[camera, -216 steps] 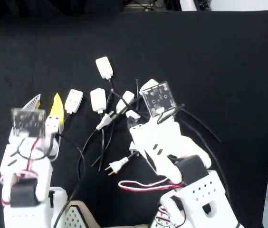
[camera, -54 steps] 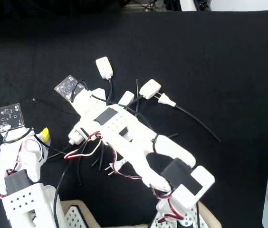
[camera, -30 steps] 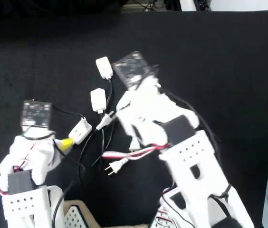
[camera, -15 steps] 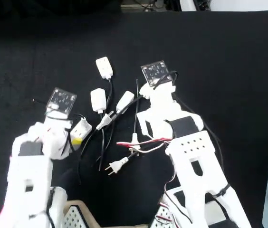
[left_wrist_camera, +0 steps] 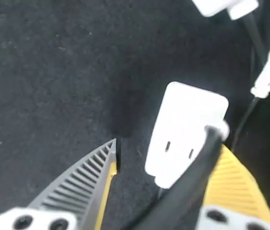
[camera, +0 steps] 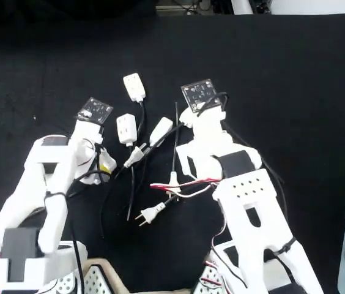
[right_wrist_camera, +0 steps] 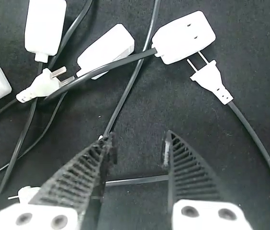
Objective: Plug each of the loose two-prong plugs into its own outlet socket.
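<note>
Matt black cloth surface (camera: 295,73), mostly white plastic parts on it.
Surface looks fuzzy, no shine. Outlet socket (left_wrist_camera: 185,132) is smooth satin white plastic; plug (right_wrist_camera: 210,79) the same, with bare metal prongs. Cords (right_wrist_camera: 258,146) have a smooth black rubbery sheath. Right fingers (right_wrist_camera: 185,172) are ribbed dark matt plastic; left fingers (left_wrist_camera: 84,177) are ribbed grey and yellow plastic. Arm shells (camera: 246,190) are smooth white plastic.

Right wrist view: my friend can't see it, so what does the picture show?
The right gripper hangs open above a black table. Beyond it, a plug points its two prongs at a white socket, with another loose plug and black cords nearby.
</note>
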